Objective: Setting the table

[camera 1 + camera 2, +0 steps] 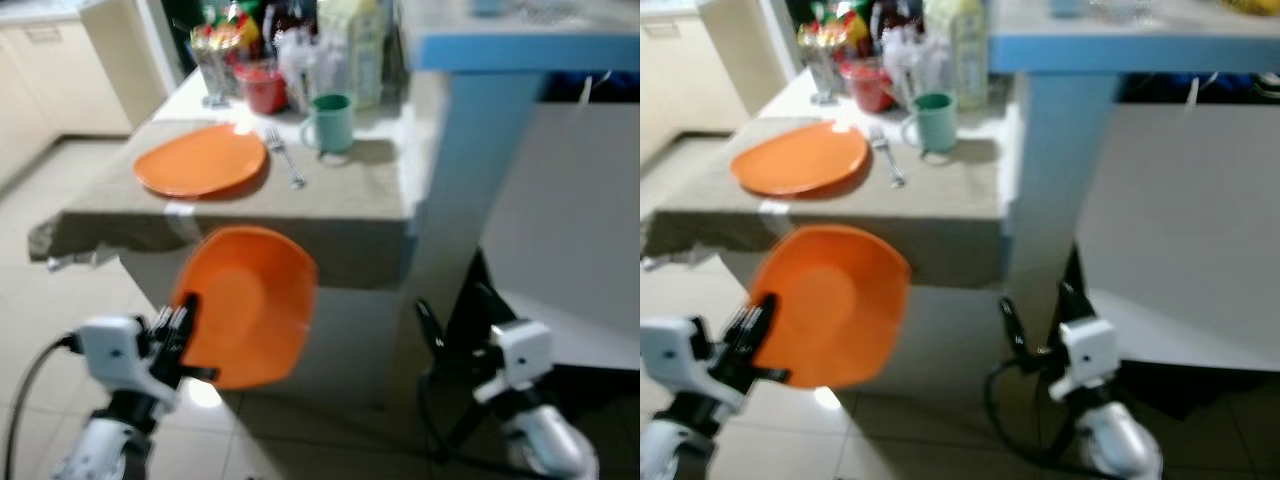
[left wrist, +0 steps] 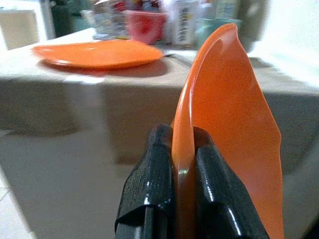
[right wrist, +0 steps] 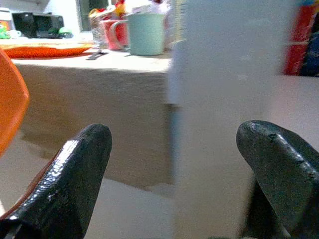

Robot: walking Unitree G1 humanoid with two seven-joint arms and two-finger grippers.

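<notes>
Two black fingers (image 2: 159, 184) pinch the rim of an orange plate.

The left gripper (image 2: 180, 189) is squeezed tight on the near edge of the held plate (image 1: 250, 305), which stands up on its side, low and just in front of the table (image 1: 350, 205). The plate looks light, thin and stiff, maybe plastic, and smooth, so it could slip; a firm hold on the rim seems best. On the table, farther off, lie another orange plate (image 1: 200, 160), a fork (image 1: 285, 155) and a green mug (image 1: 332, 122). The right gripper (image 3: 174, 174) hangs low on the right, spread wide, holding nothing.
</notes>
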